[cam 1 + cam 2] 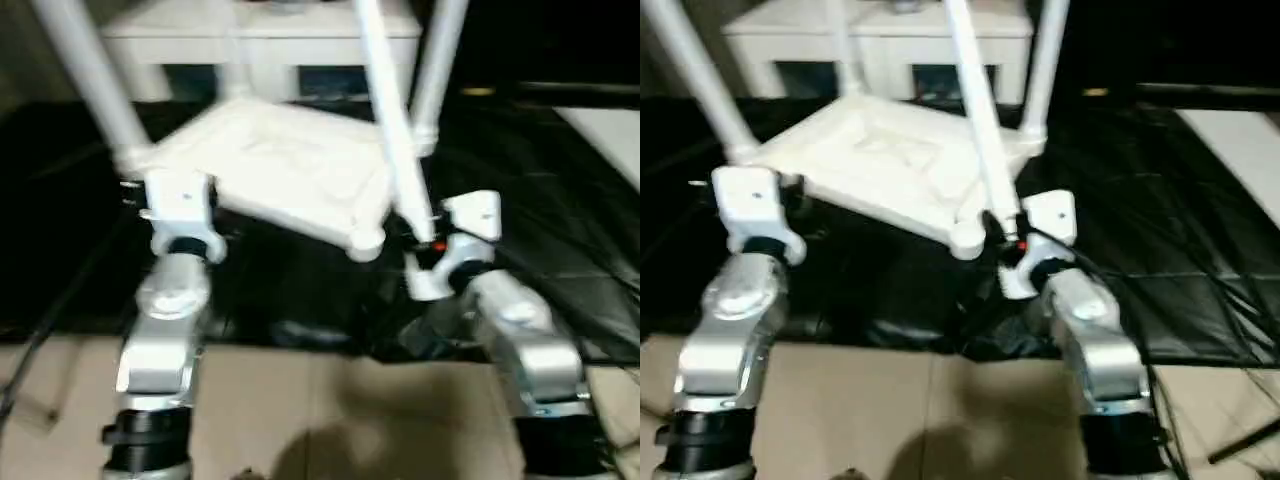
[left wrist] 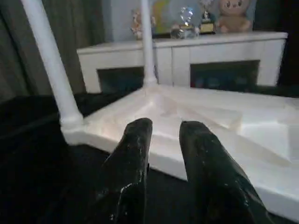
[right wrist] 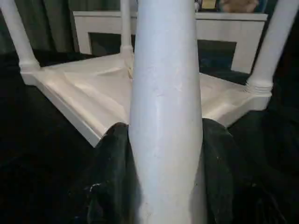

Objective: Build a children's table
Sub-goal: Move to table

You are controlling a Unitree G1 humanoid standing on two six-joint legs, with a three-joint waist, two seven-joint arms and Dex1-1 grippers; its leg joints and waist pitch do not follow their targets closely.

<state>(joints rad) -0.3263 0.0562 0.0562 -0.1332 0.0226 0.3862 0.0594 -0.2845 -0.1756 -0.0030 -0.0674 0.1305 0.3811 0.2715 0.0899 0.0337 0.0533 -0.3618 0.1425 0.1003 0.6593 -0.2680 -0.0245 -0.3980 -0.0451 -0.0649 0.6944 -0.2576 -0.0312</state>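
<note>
Nearest, the right claw (image 1: 1002,240) is pinching the fourth leg (image 3: 166,116), its black fingers (image 3: 219,163) pressing on either side of the tube. That leg is leaning away and upward with its long axis steeply tilted, and its lower end is hanging just beside the near corner socket (image 1: 966,238) of the tabletop (image 1: 890,160), not yet seated as far as I can judge. Across from it, the left claw (image 2: 163,140) is hovering spread and empty, pointing at the tabletop's near-left edge. Further back, the tabletop is lying ribbed side up on a black sheet (image 1: 1160,220) over a pale floor (image 1: 900,400), three legs already standing in its corners. Behind, a white cabinet (image 2: 187,60) is carrying trinkets.
</note>
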